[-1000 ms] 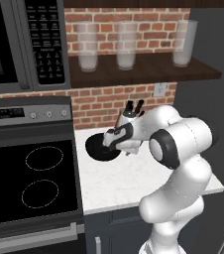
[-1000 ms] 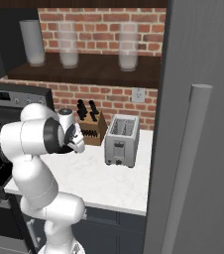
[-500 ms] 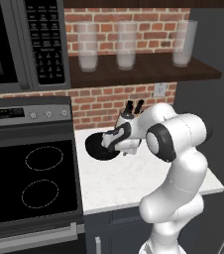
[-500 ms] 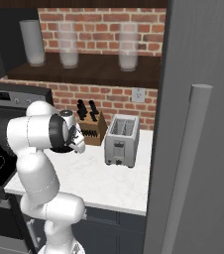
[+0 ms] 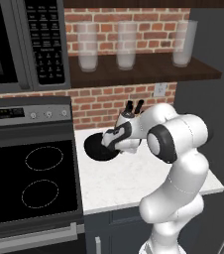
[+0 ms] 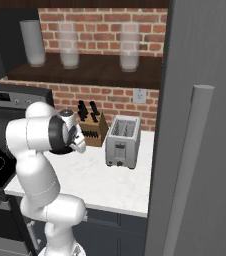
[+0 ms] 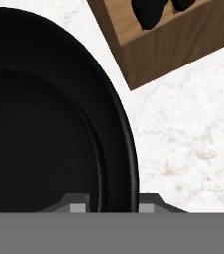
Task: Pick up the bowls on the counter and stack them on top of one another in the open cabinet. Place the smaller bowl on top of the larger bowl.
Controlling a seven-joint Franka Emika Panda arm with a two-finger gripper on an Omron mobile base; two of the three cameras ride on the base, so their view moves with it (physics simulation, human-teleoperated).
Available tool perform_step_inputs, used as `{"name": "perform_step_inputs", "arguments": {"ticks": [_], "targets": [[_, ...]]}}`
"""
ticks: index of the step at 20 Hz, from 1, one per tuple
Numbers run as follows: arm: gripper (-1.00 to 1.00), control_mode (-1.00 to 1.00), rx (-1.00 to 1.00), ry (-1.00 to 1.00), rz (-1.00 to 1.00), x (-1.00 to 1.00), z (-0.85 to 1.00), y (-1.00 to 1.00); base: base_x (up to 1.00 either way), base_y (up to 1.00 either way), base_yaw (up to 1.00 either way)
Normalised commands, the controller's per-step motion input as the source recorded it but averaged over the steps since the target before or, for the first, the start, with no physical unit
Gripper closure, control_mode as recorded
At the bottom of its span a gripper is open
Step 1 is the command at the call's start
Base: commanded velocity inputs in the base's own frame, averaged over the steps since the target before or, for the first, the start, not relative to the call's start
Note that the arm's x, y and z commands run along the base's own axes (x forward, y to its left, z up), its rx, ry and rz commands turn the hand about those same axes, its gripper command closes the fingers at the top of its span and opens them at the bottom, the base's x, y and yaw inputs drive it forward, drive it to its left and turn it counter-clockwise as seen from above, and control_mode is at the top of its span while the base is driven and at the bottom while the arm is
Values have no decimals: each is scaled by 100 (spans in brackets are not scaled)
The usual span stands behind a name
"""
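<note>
A glossy black bowl [image 5: 98, 148] rests on the white counter [image 5: 134, 184] beside the stovetop; I cannot tell whether it is the larger or the smaller one. In the hand view its right rim [image 7: 125, 149] curves down between the two fingertips [image 7: 79, 204]. My gripper [image 7: 114, 204] straddles that rim, one finger inside the bowl and one outside, both pressed close to it. Seen from the left base camera, the gripper [image 5: 111, 143] reaches down onto the bowl's right edge. The cabinet shelf [image 5: 148, 75] runs above, against the brick wall.
Three tall clear glasses [image 5: 87, 47] stand on the shelf. A wooden knife block [image 6: 91, 129] sits just behind the bowl and a toaster [image 6: 121, 141] further right. The stovetop [image 5: 29, 178] lies to the left, a microwave [image 5: 15, 44] above it, a grey fridge [image 6: 200, 125] at right.
The fingers have closed in from wide apart onto the bowl's rim. The arm has shifted only slightly; the bowl stays on the counter.
</note>
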Motion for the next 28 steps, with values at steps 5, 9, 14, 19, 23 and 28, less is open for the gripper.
{"name": "perform_step_inputs", "arguments": {"ticks": [5, 9, 14, 19, 23, 28], "targets": [[100, -100, 0, -16, 0, -50, 46, 0, 0, 0, 0], [100, -100, 0, -16, -2, -70, 62, -1, 0, 0, 0], [100, -100, 1, -15, -5, -70, 70, -13, 0, 0, 0], [100, -100, 1, -14, -9, -62, 88, -16, 0, 0, 0], [100, -100, 1, -16, -11, -69, 96, -30, 0, 0, 0], [100, -100, 9, -15, -11, -66, 100, -52, 0, 0, 0]]}}
